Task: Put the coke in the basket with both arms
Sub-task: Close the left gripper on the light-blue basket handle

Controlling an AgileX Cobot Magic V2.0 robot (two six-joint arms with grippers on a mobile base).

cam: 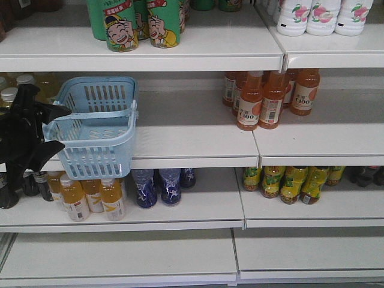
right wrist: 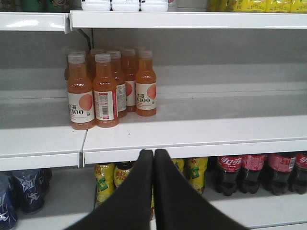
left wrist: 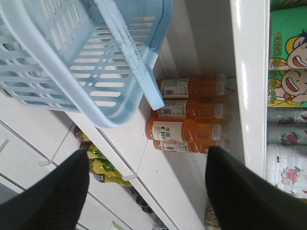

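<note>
The pale blue basket [cam: 96,161] stands on the middle shelf at the left and overhangs the shelf's front edge. It looks empty. It also fills the upper left of the left wrist view [left wrist: 96,72]. My left gripper [cam: 65,127] is open at the basket's left rim, with its black fingers [left wrist: 53,191] wide apart and nothing between them. My right gripper [right wrist: 153,151] is shut and empty in front of the middle shelf's edge; the front view does not show it. The red-labelled coke bottles are at the lower right of the right wrist view.
Orange drink bottles [cam: 264,99] stand at the middle shelf's right, also in the right wrist view [right wrist: 105,91]. Green cans [cam: 138,24] and white bottles [cam: 321,15] are above. Yellow [cam: 294,183], blue [cam: 162,186] and dark cola bottles [right wrist: 254,172] are below.
</note>
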